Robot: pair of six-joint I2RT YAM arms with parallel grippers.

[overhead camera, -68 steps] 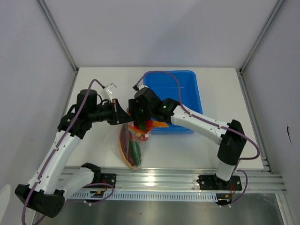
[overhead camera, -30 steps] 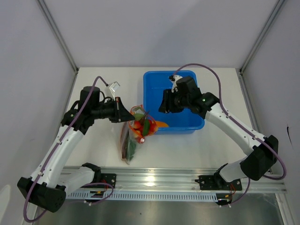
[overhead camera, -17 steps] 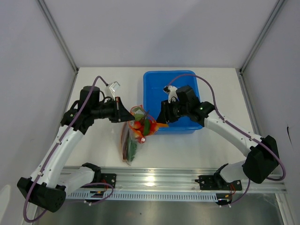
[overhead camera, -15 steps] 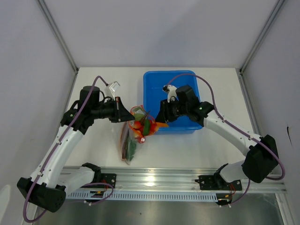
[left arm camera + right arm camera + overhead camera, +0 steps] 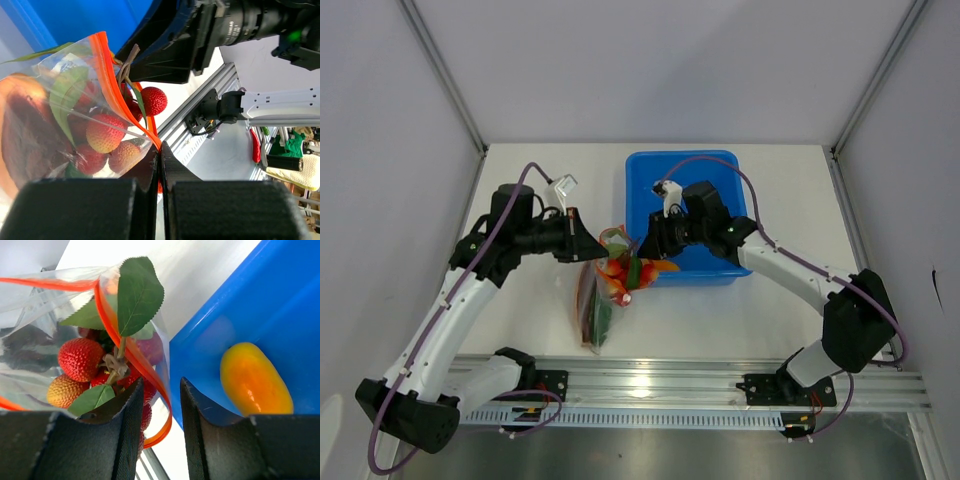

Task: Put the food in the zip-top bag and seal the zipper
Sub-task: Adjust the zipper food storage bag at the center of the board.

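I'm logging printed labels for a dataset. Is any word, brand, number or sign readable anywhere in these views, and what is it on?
Yes, small white lettering on the right arm's black camera lens, in the left wrist view. The zip-top bag, its zipper, the food inside it and the blue bin show no legible print in any view.

No readable text, label, brand name, number or sign appears in the top view or in the right wrist view
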